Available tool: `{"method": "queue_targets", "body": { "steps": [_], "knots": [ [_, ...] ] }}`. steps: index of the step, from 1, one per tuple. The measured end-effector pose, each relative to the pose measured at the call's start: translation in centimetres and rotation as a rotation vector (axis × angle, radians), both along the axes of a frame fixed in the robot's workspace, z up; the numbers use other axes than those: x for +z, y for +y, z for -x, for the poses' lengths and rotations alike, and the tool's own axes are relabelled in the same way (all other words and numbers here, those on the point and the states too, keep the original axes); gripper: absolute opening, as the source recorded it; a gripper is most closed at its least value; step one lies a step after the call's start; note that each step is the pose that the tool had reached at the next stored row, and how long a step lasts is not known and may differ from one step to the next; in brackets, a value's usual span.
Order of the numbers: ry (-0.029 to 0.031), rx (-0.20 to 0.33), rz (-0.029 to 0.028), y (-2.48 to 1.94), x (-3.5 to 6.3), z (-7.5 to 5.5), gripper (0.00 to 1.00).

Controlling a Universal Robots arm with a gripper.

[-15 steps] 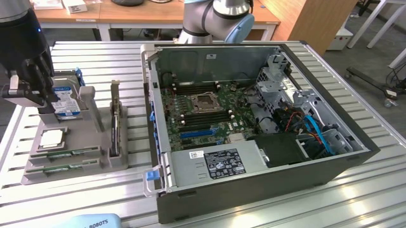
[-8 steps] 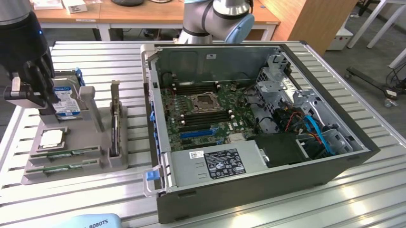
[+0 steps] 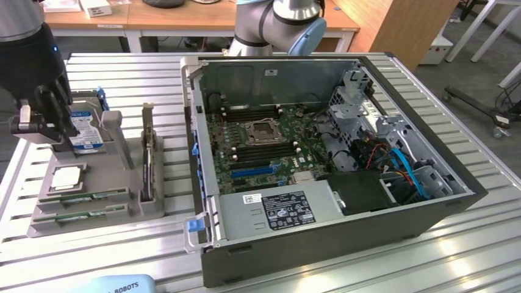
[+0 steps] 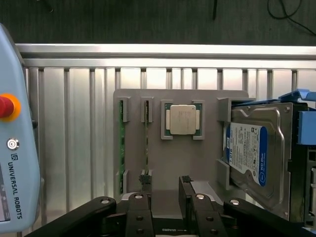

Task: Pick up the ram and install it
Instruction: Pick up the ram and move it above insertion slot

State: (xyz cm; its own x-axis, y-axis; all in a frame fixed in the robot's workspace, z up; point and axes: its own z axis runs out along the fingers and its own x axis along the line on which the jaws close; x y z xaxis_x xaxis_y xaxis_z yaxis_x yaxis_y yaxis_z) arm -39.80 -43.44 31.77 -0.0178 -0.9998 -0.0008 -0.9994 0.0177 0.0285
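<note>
Ram (image 4: 146,143) sits on edge in a slot of the grey holder (image 4: 163,163), not gripped, with a grey bracket at each end. Pincer (image 4: 165,180) hangs over the holder's near edge, jaws part open and nothing between them. One fingertip (image 4: 144,181) lines up with the near end of the ram in the wrist view; contact cannot be confirmed. The other fingertip stands over bare holder, apart from the ram.

A second green stick (image 4: 121,143) lies parallel in the neighbouring slot, on the side away from the CPU. Square silver CPU (image 4: 181,119) is seated in its own recess beside the ram's far end. Hard drive (image 4: 254,158), silver with a blue-and-white label, stands tilted in the holder's bay next to the CPU.

Holder rests on a slatted metal surface (image 4: 79,123). Pale blue teach pendant (image 4: 15,163) with a red button shows beside the holder.

Open computer case (image 3: 326,244) sits on the surface to the exterior view's right of the holder, well apart from the ram, with its green motherboard (image 3: 281,162) exposed
</note>
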Motion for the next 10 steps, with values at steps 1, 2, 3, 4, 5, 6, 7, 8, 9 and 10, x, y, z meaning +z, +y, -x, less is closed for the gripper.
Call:
{"method": "queue_targets", "body": {
  "steps": [1,2,3,4,5,6,7,8,9,10],
  "knots": [
    [0.0000,0.001,0.0000,0.00,-0.10,0.00,0.35],
    [-0.0001,0.001,0.0000,0.00,-0.20,0.00,0.35],
    [0.0000,0.002,0.0000,0.00,-0.29,0.00,0.35],
    [0.0000,0.002,0.0000,0.00,-0.39,0.00,0.35],
    [0.0000,0.002,0.0001,0.00,-0.47,0.00,0.35],
    [0.0001,0.003,0.0001,0.00,-0.55,0.00,0.35],
    [0.0000,0.003,0.0000,0.00,-0.63,0.00,0.35],
    [0.0000,0.004,0.0000,0.00,-0.71,0.00,0.35],
    [0.0000,0.004,0.0001,0.00,-0.78,0.00,0.35],
    [0.0000,0.004,0.0001,0.00,-0.84,0.00,0.35]
  ]
}}
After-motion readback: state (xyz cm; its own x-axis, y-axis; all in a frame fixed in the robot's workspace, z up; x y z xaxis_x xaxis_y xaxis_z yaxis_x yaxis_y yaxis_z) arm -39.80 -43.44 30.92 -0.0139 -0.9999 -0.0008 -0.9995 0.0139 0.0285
